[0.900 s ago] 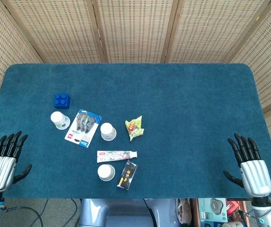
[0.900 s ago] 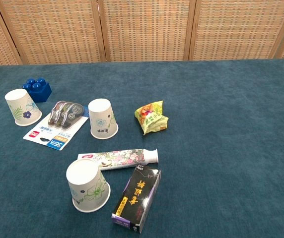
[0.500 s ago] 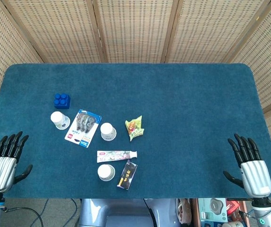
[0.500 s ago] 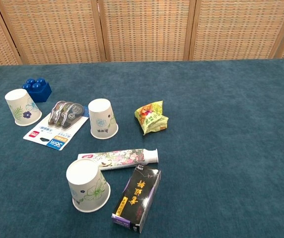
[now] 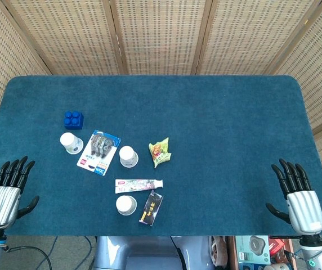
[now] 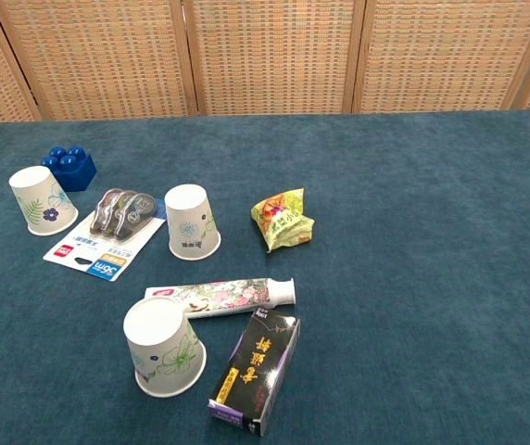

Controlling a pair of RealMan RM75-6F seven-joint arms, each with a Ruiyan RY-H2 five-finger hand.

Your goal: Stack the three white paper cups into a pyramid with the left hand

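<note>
1. Step in hand, by judgement: none begun; no stacking done. Three cups, all upside down, all apart on the blue table [image 5: 217, 112].
2. Far cup [image 5: 71, 142] at 9 o'clock of the cluster, just below the blue brick [image 5: 74, 118]. Middle cup [image 5: 128, 156] between the correction-tape pack [image 5: 98, 153] and the snack packet [image 5: 160, 152]. Near cup [image 5: 126, 205] at 6 o'clock, just beside the toothpaste tube [image 5: 139, 184] and the black box [image 5: 151, 208].
3. Chest view confirms: near cup [image 6: 163, 348] standing rim-down, touching neither tube nor box.
4. Left hand [image 5: 6, 191] at 8 o'clock table corner, fingers spread and straight, holding nothing. Well apart from every cup.
5. Right hand [image 5: 297, 197] at 4 o'clock corner, fingers spread likewise, holding nothing.
6. Next move, by judgement: reach left hand to one cup, likely the far cup as nearest; grasp round the wall, set beside a second cup to form the base.
7. Caution: clutter crowds the near cup; light paper walls likely to crush or tip under a hard grip.
</note>
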